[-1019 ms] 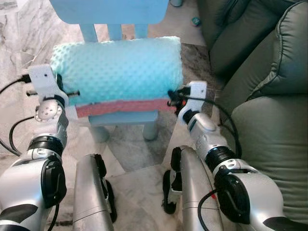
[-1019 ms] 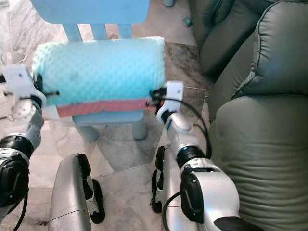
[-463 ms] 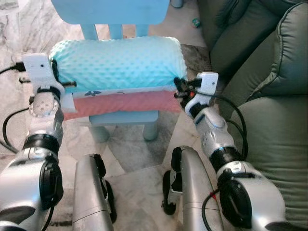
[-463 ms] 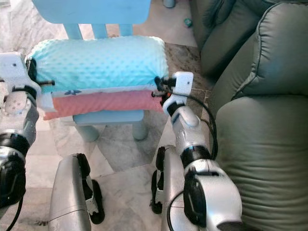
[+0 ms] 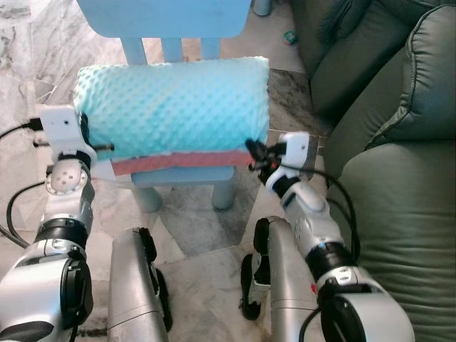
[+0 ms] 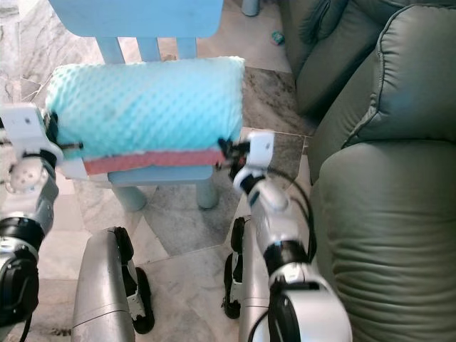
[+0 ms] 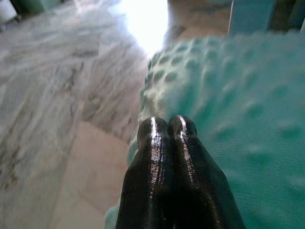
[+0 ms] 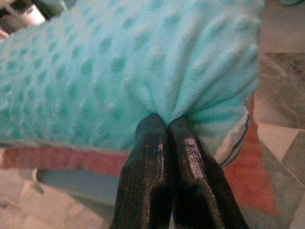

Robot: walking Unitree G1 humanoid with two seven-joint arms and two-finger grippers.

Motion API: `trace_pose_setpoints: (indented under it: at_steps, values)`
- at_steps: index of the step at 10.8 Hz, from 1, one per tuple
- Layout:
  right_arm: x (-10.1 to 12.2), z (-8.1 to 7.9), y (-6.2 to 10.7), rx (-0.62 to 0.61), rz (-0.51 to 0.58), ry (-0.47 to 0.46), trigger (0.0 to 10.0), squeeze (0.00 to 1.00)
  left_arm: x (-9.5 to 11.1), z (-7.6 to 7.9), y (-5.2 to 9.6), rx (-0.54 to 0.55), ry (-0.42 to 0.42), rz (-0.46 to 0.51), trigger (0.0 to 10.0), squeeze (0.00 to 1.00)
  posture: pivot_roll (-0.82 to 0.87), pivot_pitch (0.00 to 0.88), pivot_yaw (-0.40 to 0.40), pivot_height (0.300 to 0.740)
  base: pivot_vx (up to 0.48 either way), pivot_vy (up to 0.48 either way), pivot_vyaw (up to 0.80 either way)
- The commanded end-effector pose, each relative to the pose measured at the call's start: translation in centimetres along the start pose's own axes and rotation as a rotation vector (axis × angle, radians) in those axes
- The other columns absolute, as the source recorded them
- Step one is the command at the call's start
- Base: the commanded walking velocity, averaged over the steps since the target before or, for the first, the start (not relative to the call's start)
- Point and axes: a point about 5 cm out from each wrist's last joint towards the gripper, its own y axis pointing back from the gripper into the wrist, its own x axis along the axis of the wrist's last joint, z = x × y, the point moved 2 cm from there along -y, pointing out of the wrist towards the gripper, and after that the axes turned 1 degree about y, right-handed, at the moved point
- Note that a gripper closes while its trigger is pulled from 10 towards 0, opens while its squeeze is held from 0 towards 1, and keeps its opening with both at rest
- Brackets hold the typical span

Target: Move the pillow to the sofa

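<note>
Turquoise pillow (image 5: 171,107) (dotted) rests on chair (image 5: 182,174).

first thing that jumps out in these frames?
The big turquoise dotted pillow lying across the small blue chair, with a pink underside along its front edge. The left claw and right claw are at its two ends, fingers together, the right pinching a fold of fabric. The grey-green sofa sits close on the robot's right.
</note>
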Motion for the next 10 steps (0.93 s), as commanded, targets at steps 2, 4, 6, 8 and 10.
trace_pose_setpoints:
  at_steps: [2,4,6,8,10]
  values:
    - [-0.4,-0.2,0.3,-0.022,-0.015,0.023,10.0,0.0,-1.7,0.3,0.6,-0.016,0.038,-0.064,10.0,0.0,-0.05,0.371,-0.04,0.534,0.0,0.0,0.0]
    - [0.3,0.0,0.3,-0.075,-0.001,0.061,10.0,0.0,-1.9,0.7,0.8,-0.015,0.065,-0.067,10.0,0.0,-0.05,0.369,-0.041,0.534,0.0,0.0,0.0]
    - [1.1,-0.1,0.4,-0.098,0.027,0.038,10.0,0.0,-2.4,0.8,1.2,-0.016,0.075,-0.078,10.0,0.0,-0.06,0.366,-0.041,0.534,0.0,0.0,0.0]
    - [0.9,-0.3,0.7,-0.098,0.028,0.007,10.0,0.0,-2.7,0.8,1.4,-0.02,0.08,-0.092,10.0,0.0,-0.06,0.364,-0.041,0.534,0.0,0.0,0.0]
    - [0.4,-0.6,1.0,-0.091,0.004,-0.004,10.0,0.0,-2.6,0.8,1.2,-0.014,0.077,-0.101,10.0,0.0,-0.06,0.366,-0.041,0.534,0.0,0.0,0.0]
